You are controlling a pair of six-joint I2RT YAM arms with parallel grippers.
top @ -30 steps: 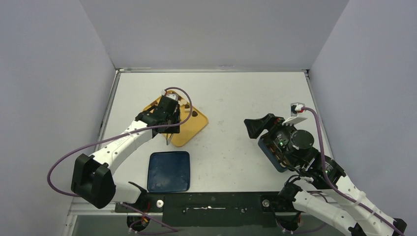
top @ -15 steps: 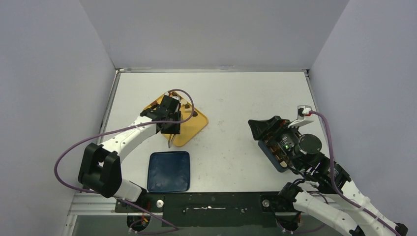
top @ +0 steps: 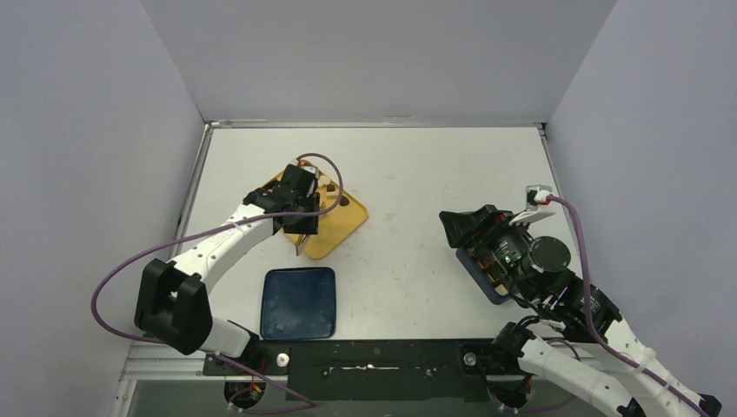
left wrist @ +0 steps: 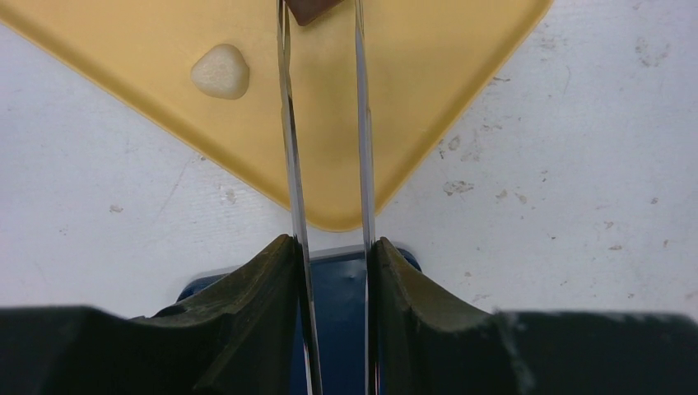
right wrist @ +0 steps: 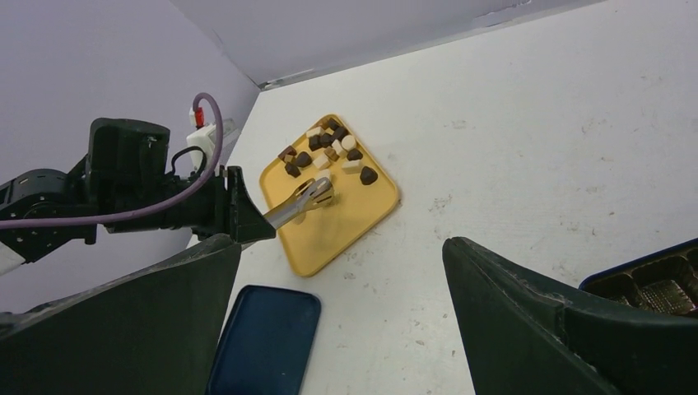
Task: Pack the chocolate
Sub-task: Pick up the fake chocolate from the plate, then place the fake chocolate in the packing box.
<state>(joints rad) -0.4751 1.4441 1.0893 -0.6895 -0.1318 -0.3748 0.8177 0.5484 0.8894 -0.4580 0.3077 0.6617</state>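
**Overhead view, near to far.**
- Blue lid (top: 298, 302): flat on table (top: 408, 174), at 6 o'clock from yellow tray (top: 343, 224).
- Blue box (right wrist: 650, 284): at table's 4 o'clock, brown compartment insert inside, contents unclear. It sits under right gripper (right wrist: 342, 243), whose fingers are spread wide with nothing between.
- Left gripper (left wrist: 332, 247): clamped on metal tongs (left wrist: 292, 164), blades crossing tray's near corner.
- Brown piece (left wrist: 311, 8): between tong tips, contact unclear. Cream piece (left wrist: 221, 72) lies at its 8 o'clock.
- Chocolate (right wrist: 329, 148): dark, light-brown and cream pieces clustered on tray's far half.
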